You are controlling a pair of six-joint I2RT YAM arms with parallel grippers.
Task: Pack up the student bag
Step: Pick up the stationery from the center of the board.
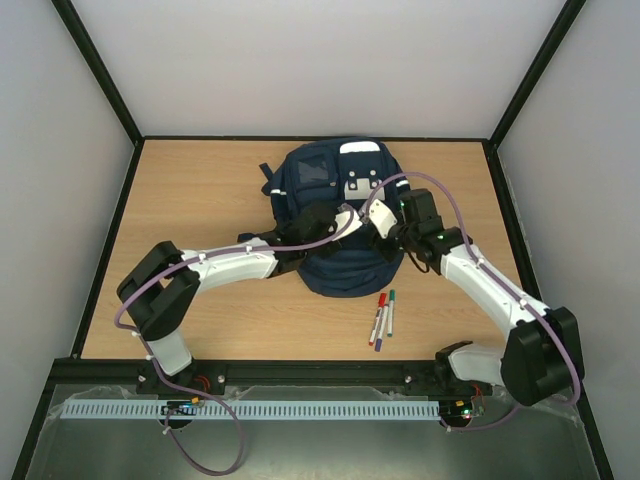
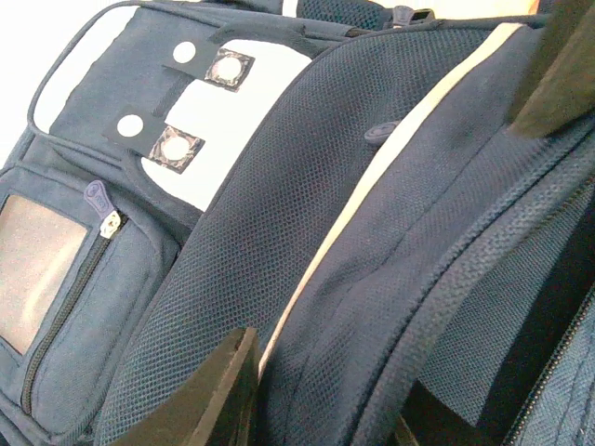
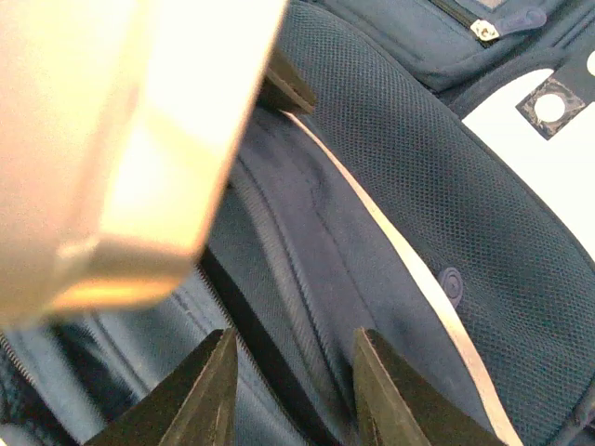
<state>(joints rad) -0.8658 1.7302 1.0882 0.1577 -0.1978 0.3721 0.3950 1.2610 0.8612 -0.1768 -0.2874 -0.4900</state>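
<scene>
The student bag (image 1: 335, 215) is a navy backpack lying flat in the middle of the table, its white patch toward the far side. My left gripper (image 1: 340, 222) rests on its upper part. In the left wrist view (image 2: 321, 418) a thick fold of the bag's mesh panel (image 2: 307, 232) lies between the open jaws, and the right finger is mostly buried under the fabric. My right gripper (image 1: 372, 220) is close beside it. In the right wrist view (image 3: 296, 390) its jaws are apart, straddling the bag's zip edge (image 3: 270, 307) by the dark opening.
Several marker pens (image 1: 383, 318) lie on the wooden table (image 1: 190, 200) in front of the bag, to the right of centre. The two grippers almost touch; the left one's pale body (image 3: 121, 139) fills the right wrist view's upper left. Walls enclose the table.
</scene>
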